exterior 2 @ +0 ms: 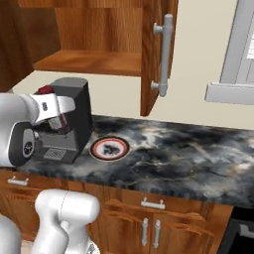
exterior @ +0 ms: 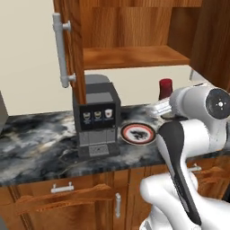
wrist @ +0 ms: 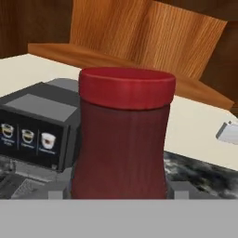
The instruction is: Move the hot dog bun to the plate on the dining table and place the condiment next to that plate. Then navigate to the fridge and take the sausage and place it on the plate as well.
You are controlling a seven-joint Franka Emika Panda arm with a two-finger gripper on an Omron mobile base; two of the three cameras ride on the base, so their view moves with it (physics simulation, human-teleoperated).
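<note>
Gripper (wrist: 118, 191) is clamped on the bottle (wrist: 123, 135). In the hand view the two finger tips (wrist: 59, 191) sit tight against its left and right sides, low on the body. The bottle has a red cap and a dark reddish body, and it stands upright. In the left base view it (exterior: 165, 88) is to the right of the coffee machine (exterior: 96, 119), well away from the wall, with its base hidden behind the arm. Cannot tell if it is lifted off the counter (exterior 2: 188, 154) or resting on it. A round plate with a red-brown rim (exterior: 137, 134) lies flat on the counter just beside the coffee machine, on its right, between the machine and the bottle. Wooden drawers with metal pulls (exterior: 63, 188) are below the coffee machine. Above it is an open wooden cabinet door (exterior: 76, 54) with a long bar handle (exterior: 60, 49), and a bare shelf (exterior: 134, 56) sits behind the door.
</note>
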